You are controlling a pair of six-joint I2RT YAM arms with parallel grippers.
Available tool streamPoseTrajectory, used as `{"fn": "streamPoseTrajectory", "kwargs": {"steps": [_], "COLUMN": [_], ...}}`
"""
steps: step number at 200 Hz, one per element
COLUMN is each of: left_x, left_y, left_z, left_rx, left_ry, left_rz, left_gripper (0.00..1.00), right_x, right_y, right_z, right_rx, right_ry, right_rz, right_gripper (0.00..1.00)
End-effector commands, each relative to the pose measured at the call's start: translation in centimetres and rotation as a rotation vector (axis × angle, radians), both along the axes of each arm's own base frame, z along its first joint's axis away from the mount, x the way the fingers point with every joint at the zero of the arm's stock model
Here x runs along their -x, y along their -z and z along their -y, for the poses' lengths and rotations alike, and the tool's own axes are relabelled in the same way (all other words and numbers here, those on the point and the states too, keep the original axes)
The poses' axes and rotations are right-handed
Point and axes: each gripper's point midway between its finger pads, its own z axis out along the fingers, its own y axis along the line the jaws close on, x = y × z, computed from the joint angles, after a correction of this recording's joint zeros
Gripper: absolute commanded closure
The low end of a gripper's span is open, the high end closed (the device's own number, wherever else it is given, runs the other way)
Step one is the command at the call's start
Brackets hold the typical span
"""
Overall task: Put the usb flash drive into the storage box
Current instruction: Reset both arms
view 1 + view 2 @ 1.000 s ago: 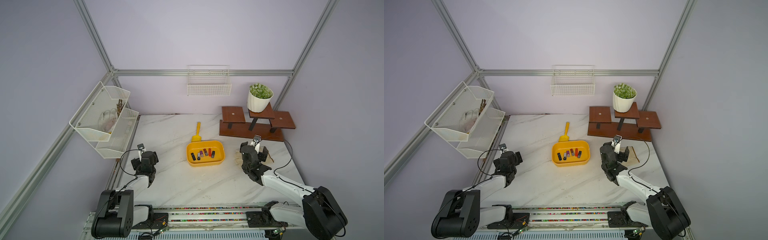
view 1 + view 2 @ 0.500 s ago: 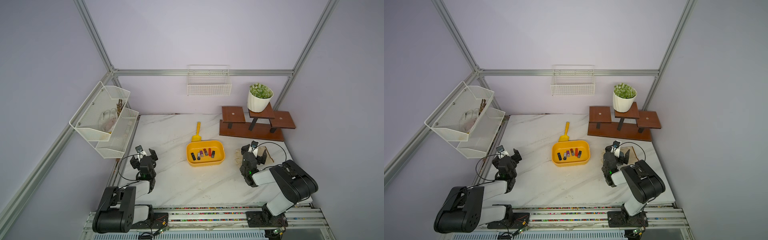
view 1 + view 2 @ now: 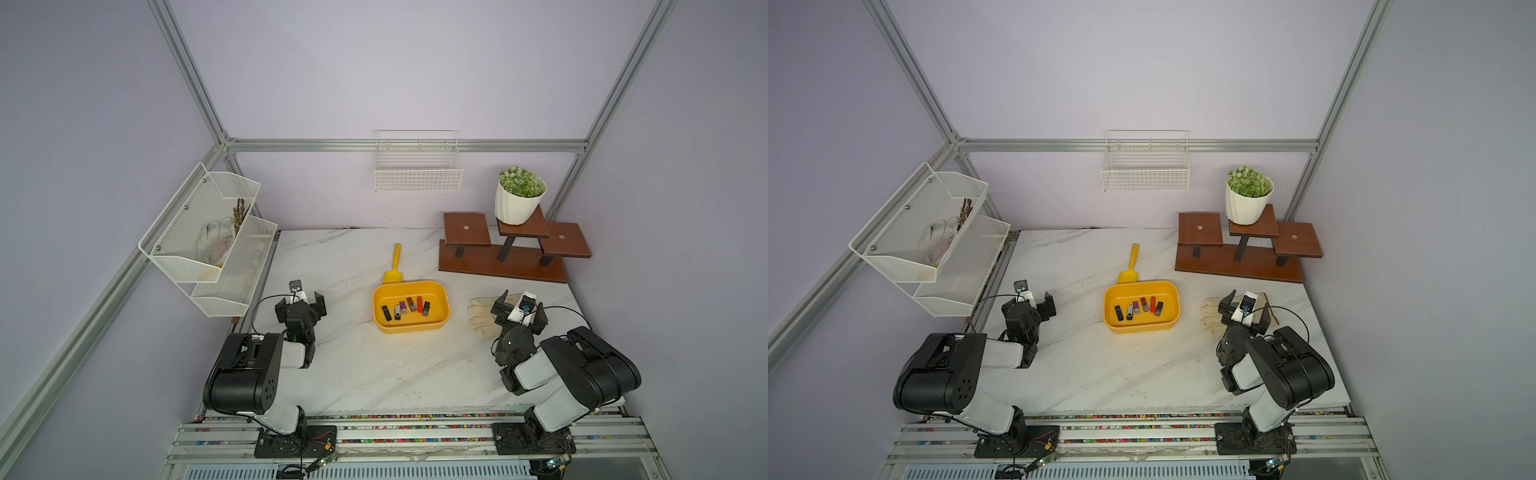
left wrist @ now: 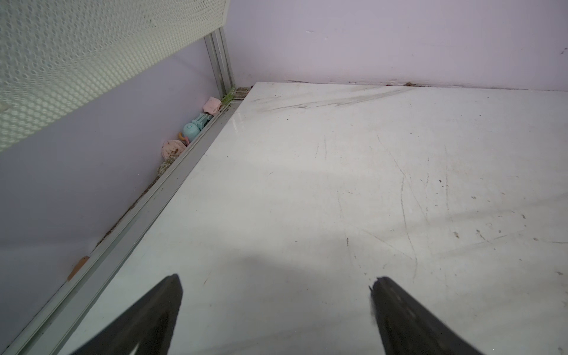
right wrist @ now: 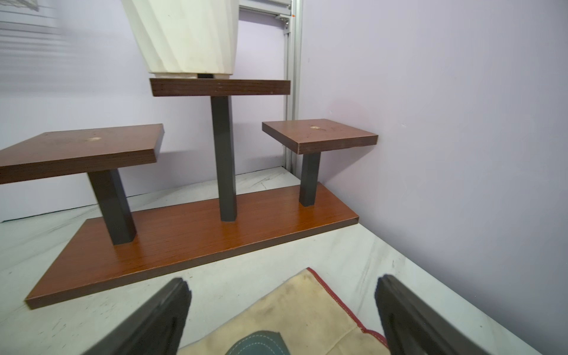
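Both arms sit folded low at the near side of the table (image 3: pixel 365 365). The left gripper (image 4: pixel 276 278) has its jaws spread wide over bare marble and holds nothing. The right gripper (image 5: pixel 281 279) is just as wide and also empty, poised above the cuff of a glove (image 3: pixel 482 318); it does not touch the glove. The box (image 3: pixel 411 327) stands mid-table between the arms, apart from both, with six flash drives (image 3: pixel 403 307) lying in a row on its floor. A scoop (image 3: pixel 394 266) lies just behind its far rim
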Motion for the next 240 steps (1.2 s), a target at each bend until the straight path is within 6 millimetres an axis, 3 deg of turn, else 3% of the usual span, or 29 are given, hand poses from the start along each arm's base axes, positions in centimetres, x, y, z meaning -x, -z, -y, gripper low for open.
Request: {"fn": "streamPoseTrajectory", "kwargs": {"steps": [1, 22, 58, 79, 240], "left_x": [-0.9, -0.9, -0.9, -0.9, -0.8], "left_y": [-1.7, -1.6, -1.7, -1.7, -1.7], "left_z": [0.4, 0.4, 0.4, 0.4, 0.4], "left_rx": [-0.013, -0.013, -0.013, -0.013, -0.013], "left_ry": [0.023, 0.023, 0.023, 0.024, 0.022], "left_rz": [0.053, 0.052, 0.055, 0.054, 0.055], "left_gripper": [0.0, 0.0, 0.0, 0.0, 0.0], "right_x": [0.0, -0.7, -2.9, -3.9, -4.3], "right_y": [-0.7, 0.3, 1.0, 1.3, 1.7], "right_z": [-3.0, -3.2, -1.2, -1.1, -0.8], "right_rx": [0.046, 0.028, -0.038, -0.046, -0.062], "right_ry": [-0.203, -0.244, -0.157, -0.158, -0.158], "right_rz": [0.026, 0.003, -0.036, -0.065, -0.086], "right_gripper": [0.0, 0.0, 0.01, 0.01, 0.01]}}
